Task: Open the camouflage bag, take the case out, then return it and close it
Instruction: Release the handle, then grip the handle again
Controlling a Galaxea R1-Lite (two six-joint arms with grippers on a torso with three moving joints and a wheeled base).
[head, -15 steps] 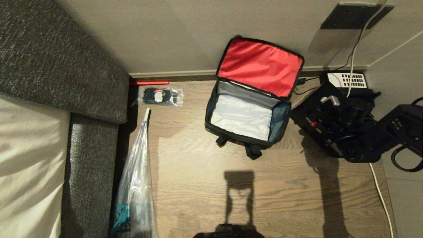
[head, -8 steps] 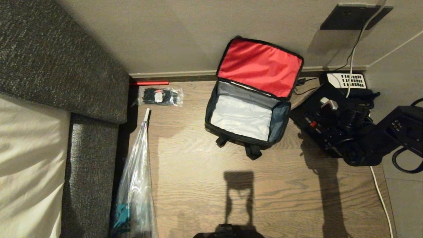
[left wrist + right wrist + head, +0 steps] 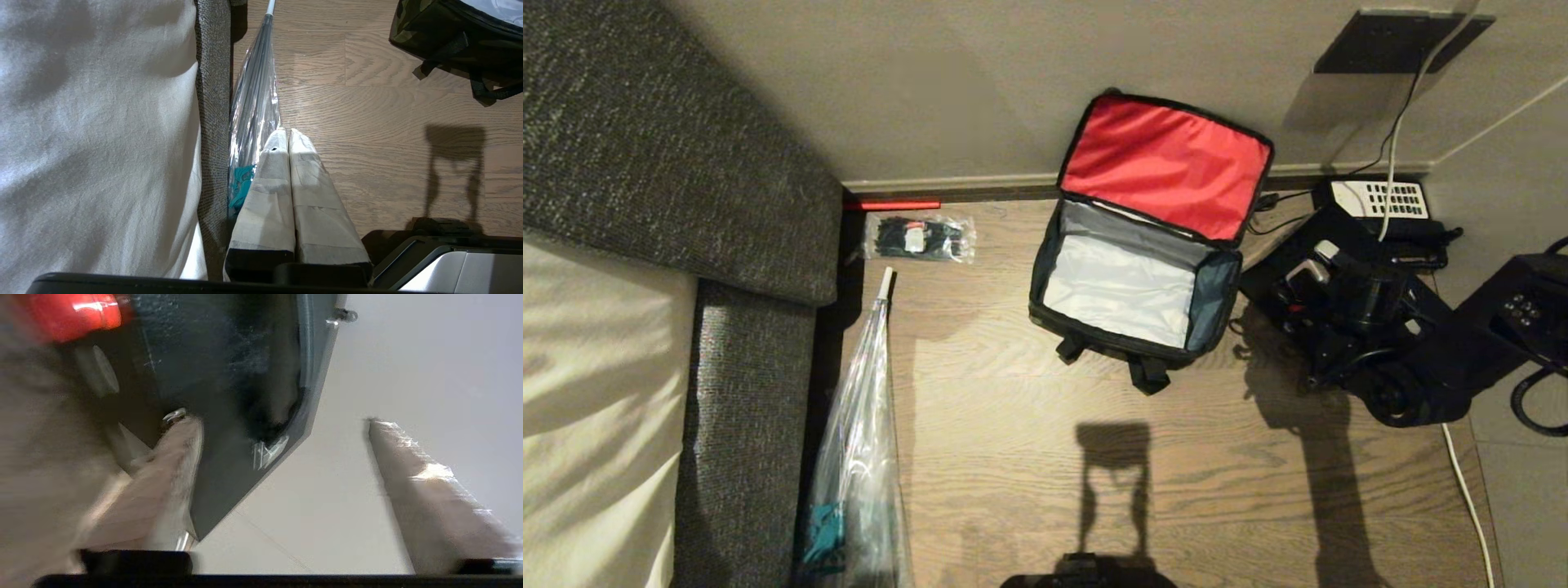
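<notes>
At the far left of the head view a white-sheeted bed (image 3: 596,392) with a grey woven frame (image 3: 743,392) runs along the wooden floor (image 3: 1013,441). Beside it lies a folded clear umbrella (image 3: 862,441), its white tip pointing at the wall. Near that tip sits a small clear packet of black items (image 3: 920,237), with a thin red stick (image 3: 890,205) along the skirting.

The left gripper (image 3: 286,141) hangs high beside the bed, over the umbrella's teal handle (image 3: 241,183); its two taped fingers (image 3: 269,192) press flat together with nothing between them.

In the middle stands the camouflage bag (image 3: 1127,351), open, its red-lined lid (image 3: 1164,163) leaning back on the wall and the grey-white inside (image 3: 1119,286) showing nothing in it.

Just right of the bag the case (image 3: 1298,269) lies flat on the floor, out of the bag. The right gripper (image 3: 1327,282) sits over it. In the right wrist view its fingers (image 3: 433,490) stand wide apart, one beside the case's edge (image 3: 229,465) and the other clear of it over pale floor; they grip nothing, and the red latch (image 3: 73,314) shows near the corner of that view.

Behind the case a telephone with a white keypad (image 3: 1380,198) sits by the wall, and a white cable (image 3: 1466,490) trails down the floor.
</notes>
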